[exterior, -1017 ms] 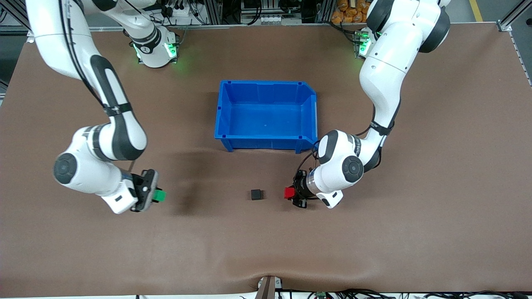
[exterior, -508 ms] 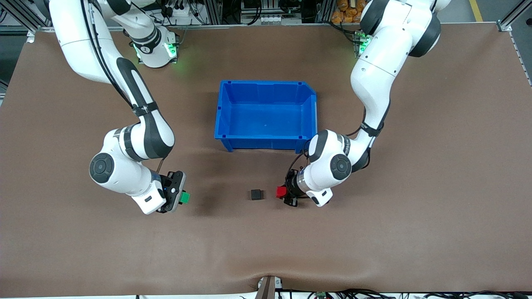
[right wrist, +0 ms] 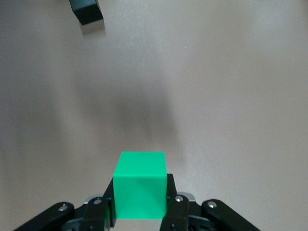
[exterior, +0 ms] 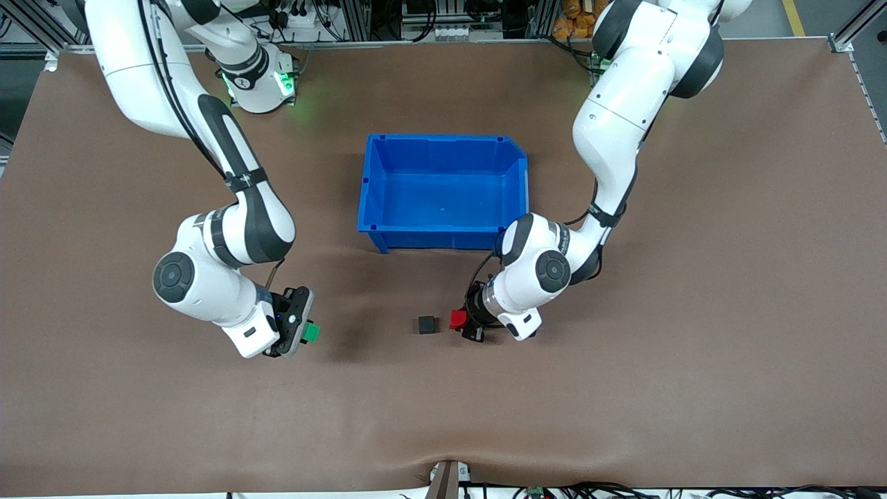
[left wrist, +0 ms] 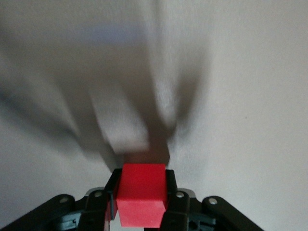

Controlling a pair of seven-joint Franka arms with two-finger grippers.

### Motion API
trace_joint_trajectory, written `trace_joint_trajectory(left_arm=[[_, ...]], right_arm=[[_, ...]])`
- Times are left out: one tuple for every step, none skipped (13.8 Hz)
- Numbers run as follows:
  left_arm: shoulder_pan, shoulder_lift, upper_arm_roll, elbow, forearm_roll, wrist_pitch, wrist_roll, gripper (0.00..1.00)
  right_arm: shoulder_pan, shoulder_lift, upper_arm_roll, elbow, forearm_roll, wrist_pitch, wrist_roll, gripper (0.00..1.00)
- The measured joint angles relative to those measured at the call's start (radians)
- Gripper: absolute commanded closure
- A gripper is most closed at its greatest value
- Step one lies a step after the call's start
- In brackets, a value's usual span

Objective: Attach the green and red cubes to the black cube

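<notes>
The black cube sits on the brown table, nearer the front camera than the blue bin. My left gripper is shut on the red cube, low over the table just beside the black cube on the left arm's side, with a small gap between them. The red cube fills the left wrist view's lower middle between the fingers. My right gripper is shut on the green cube, well apart from the black cube toward the right arm's end. In the right wrist view the green cube is held and the black cube shows farther off.
The blue bin stands empty at mid-table, farther from the front camera than the cubes. The brown table mat is bare around the cubes.
My left gripper has carried the red cube toward the black cube, closing most of the gap. My right gripper brought the green cube toward the black cube earlier and has barely moved in the last half second.
</notes>
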Motion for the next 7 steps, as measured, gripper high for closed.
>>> trace_joint_trajectory(left_arm=[[-0.003,0.002,0.0,0.003,0.0,0.002,0.0,1.0],[-0.005,0.004,0.0,0.006,0.0,0.003,0.0,1.0],[-0.009,0.006,0.0,0.009,0.0,0.003,0.0,1.0],[-0.013,0.007,0.0,0.011,0.0,0.005,0.0,1.0],[-0.016,0.008,0.0,0.011,0.0,0.006,0.0,1.0],[-0.018,0.009,0.0,0.012,0.0,0.006,0.0,1.0],[-0.02,0.01,0.0,0.014,0.0,0.006,0.0,1.0]], right_arm=[[0.006,0.0,0.0,0.0,0.0,0.001,0.018,1.0],[0.01,0.0,0.0,0.0,0.0,0.001,0.036,1.0],[0.014,0.0,0.0,0.0,0.0,0.001,0.05,1.0],[0.015,0.0,0.0,0.0,0.0,0.001,0.056,1.0],[0.016,0.001,0.0,0.0,0.0,0.001,0.059,1.0],[0.017,0.001,0.0,0.0,0.0,0.001,0.06,1.0],[0.017,0.002,0.0,0.0,0.0,0.001,0.061,1.0]])
